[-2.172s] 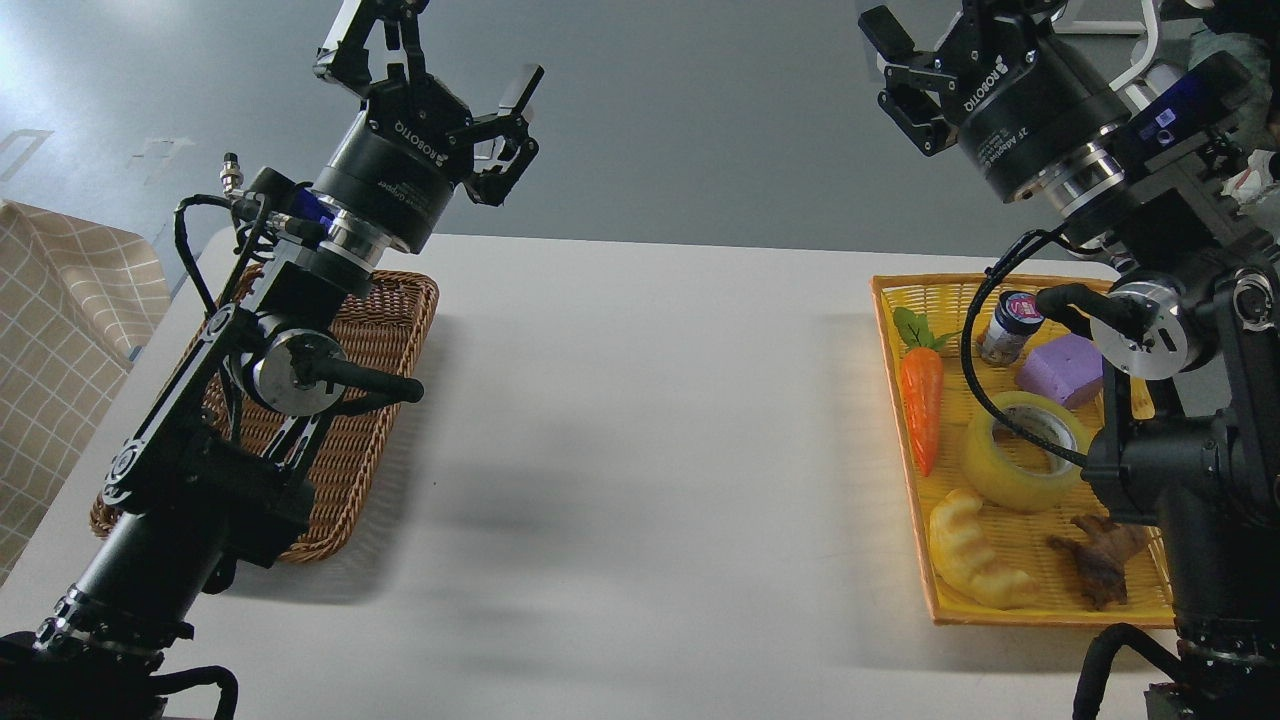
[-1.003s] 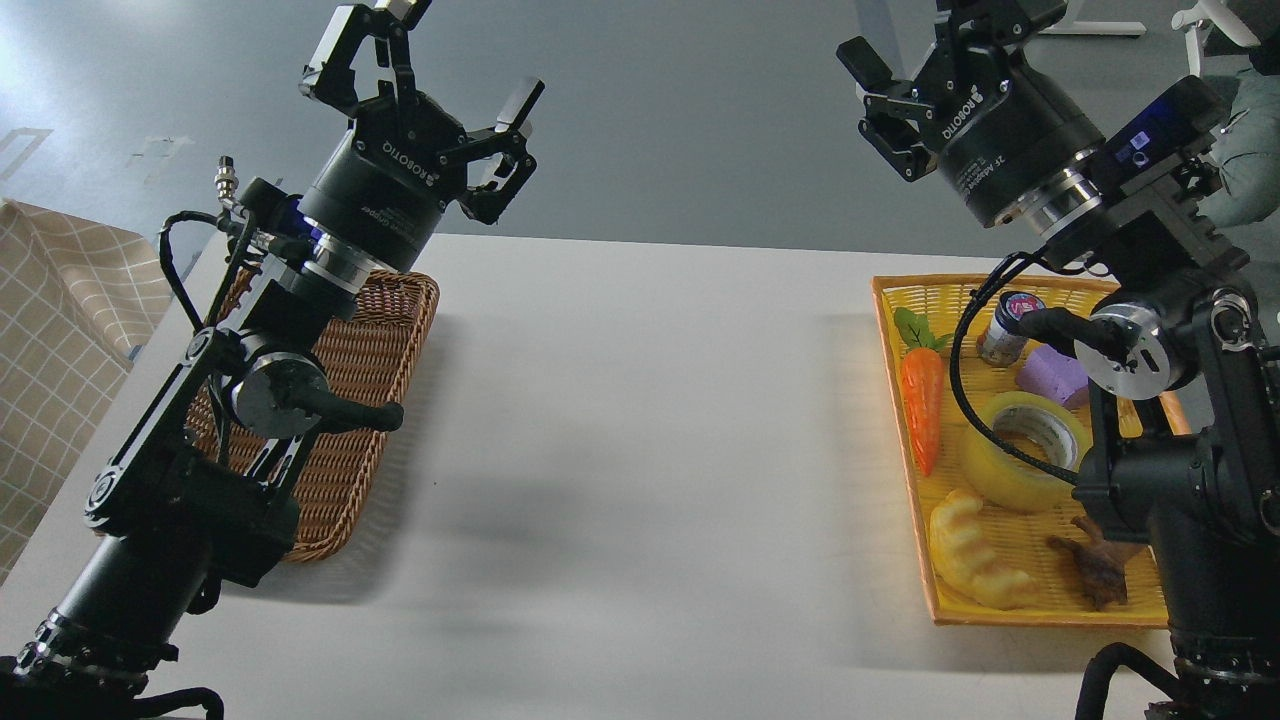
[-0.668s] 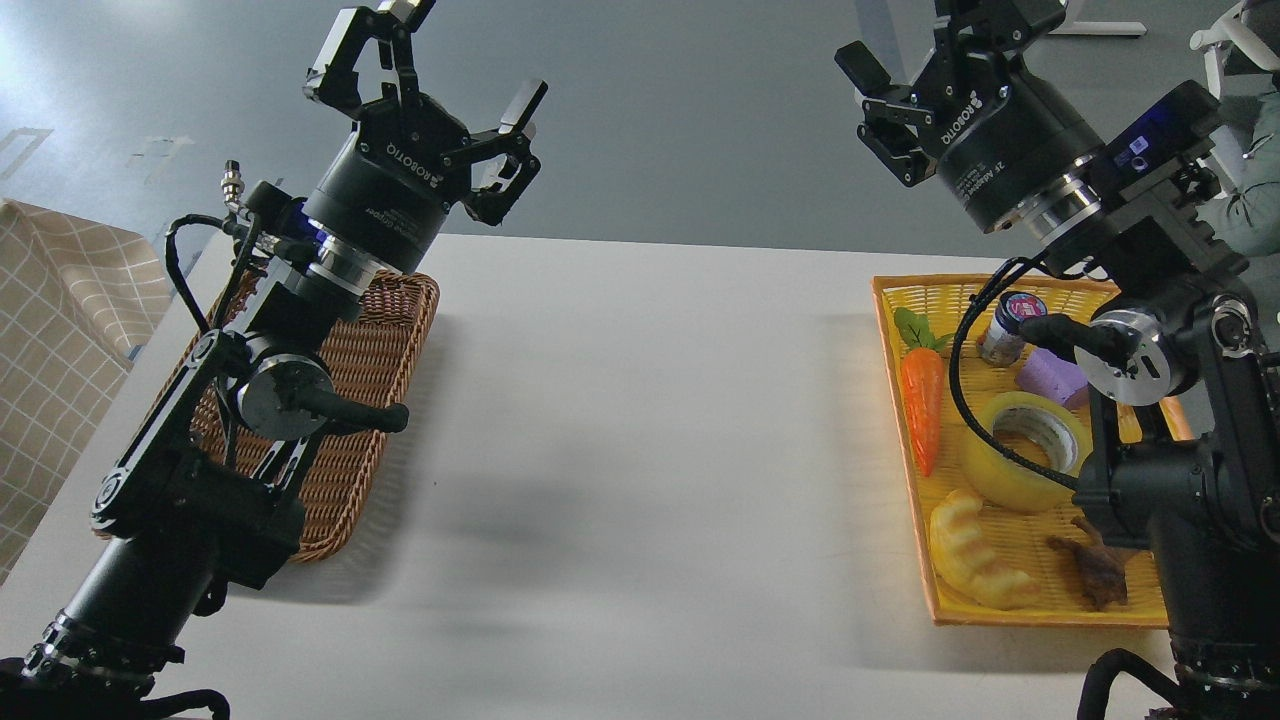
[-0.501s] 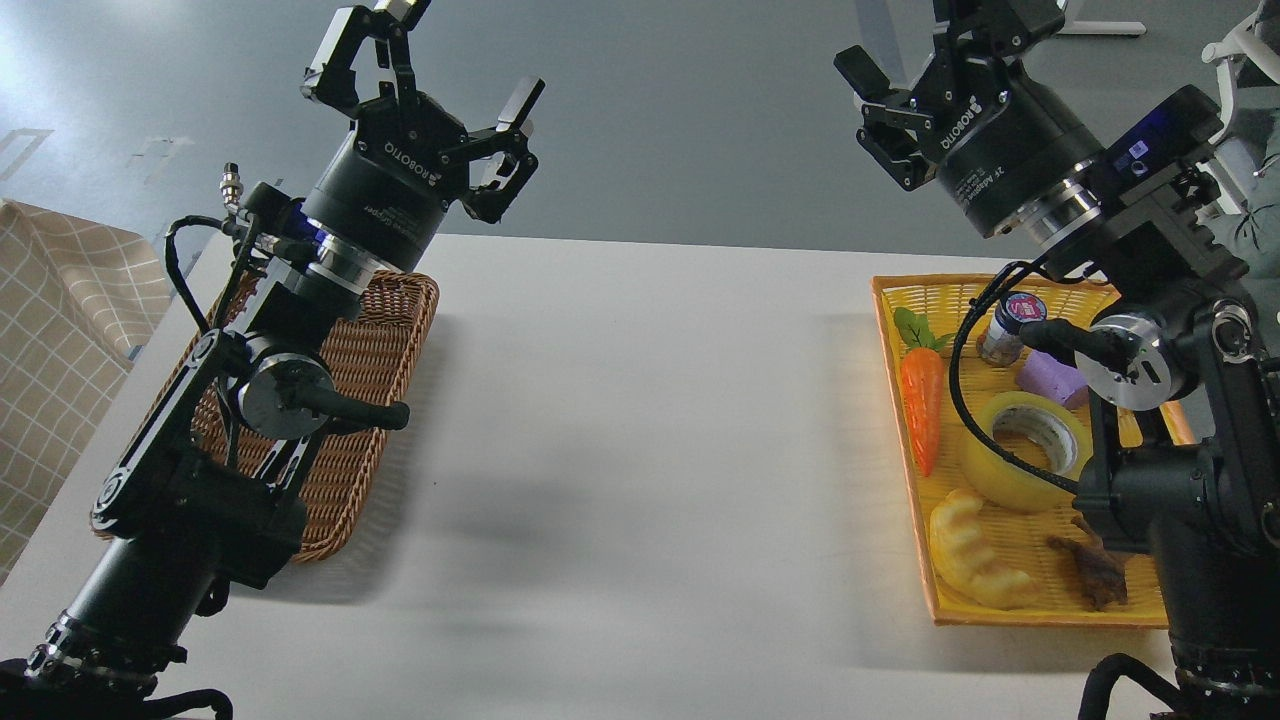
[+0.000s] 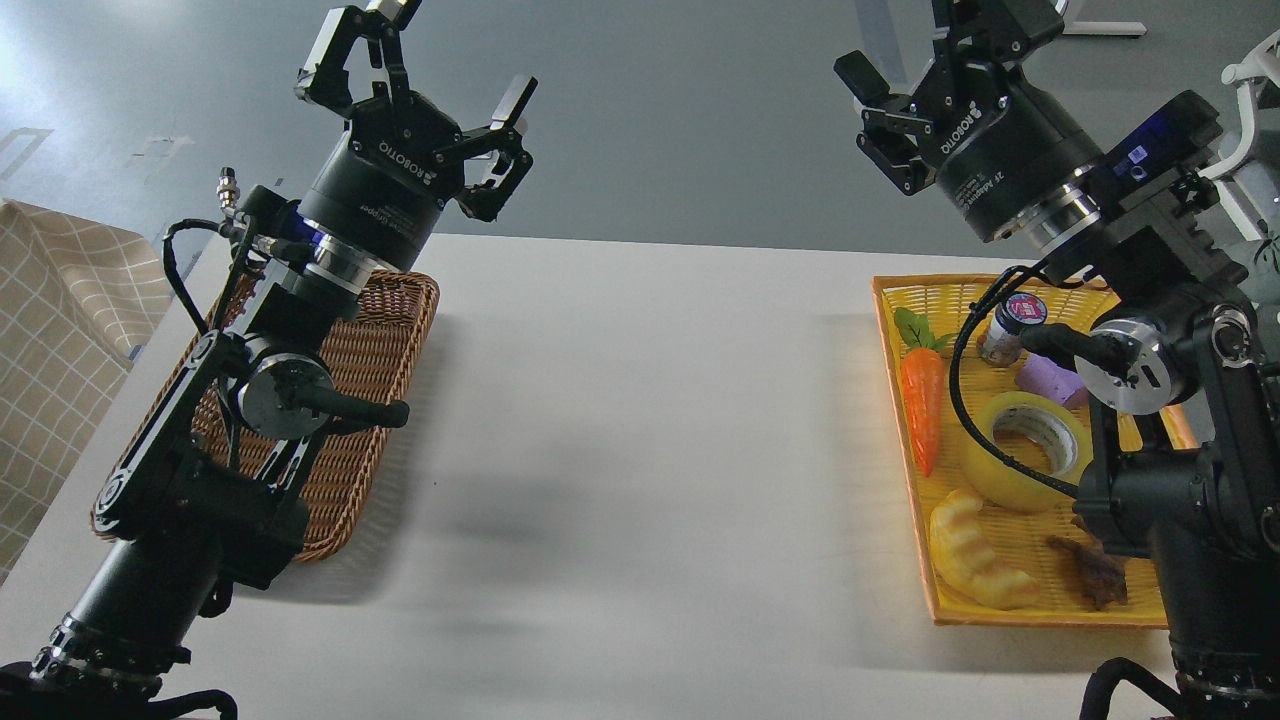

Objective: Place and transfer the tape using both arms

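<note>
Both grippers raised, tape in the yellow tray.
The tape (image 5: 1022,450) lies flat in the yellow tray (image 5: 905,450), between carrot (image 5: 923,405) and right arm; left gripper (image 5: 418,72) and right gripper (image 5: 915,60) hold their fingers apart, empty.

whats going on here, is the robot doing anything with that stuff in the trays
Nothing is being handled yet. The left gripper and right gripper are both raised above the white table, fingers apart and empty. The tape lies flat in the yellow tray beside a carrot and a croissant toy. The wicker basket is on the left.
</note>
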`<state>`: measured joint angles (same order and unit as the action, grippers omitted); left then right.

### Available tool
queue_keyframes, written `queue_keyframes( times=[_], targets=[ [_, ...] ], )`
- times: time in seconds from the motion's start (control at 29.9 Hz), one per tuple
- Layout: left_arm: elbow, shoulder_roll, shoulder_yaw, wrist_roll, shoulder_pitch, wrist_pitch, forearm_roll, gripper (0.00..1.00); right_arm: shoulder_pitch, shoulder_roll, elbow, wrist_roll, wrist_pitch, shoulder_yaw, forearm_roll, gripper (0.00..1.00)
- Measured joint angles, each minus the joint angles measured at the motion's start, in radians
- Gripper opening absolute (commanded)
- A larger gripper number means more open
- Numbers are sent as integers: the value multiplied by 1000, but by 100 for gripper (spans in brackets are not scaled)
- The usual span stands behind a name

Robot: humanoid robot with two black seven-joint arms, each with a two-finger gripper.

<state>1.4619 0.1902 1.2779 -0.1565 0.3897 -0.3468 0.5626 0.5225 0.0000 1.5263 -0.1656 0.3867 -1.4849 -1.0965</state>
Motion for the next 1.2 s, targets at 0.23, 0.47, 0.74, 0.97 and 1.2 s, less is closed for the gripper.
queue_keyframes(
  times=[0.23,0.47,0.74,0.97,1.2],
  targets=[
    [0,-4,0,0,0,0,0,98,-1,0,0,0,0,-1,0,100],
    [0,-6,1,0,-1,0,0,98,-1,0,0,0,0,-1,0,100],
    [0,-16,0,1,-1,0,0,98,-2,0,0,0,-2,-1,0,100],
    [-4,-16,0,2,0,-1,-1,98,-4,0,-3,0,-2,1,0,100],
    [-7,-15,2,2,0,0,0,98,0,0,-7,-53,-11,16,-28,100]
  ],
)
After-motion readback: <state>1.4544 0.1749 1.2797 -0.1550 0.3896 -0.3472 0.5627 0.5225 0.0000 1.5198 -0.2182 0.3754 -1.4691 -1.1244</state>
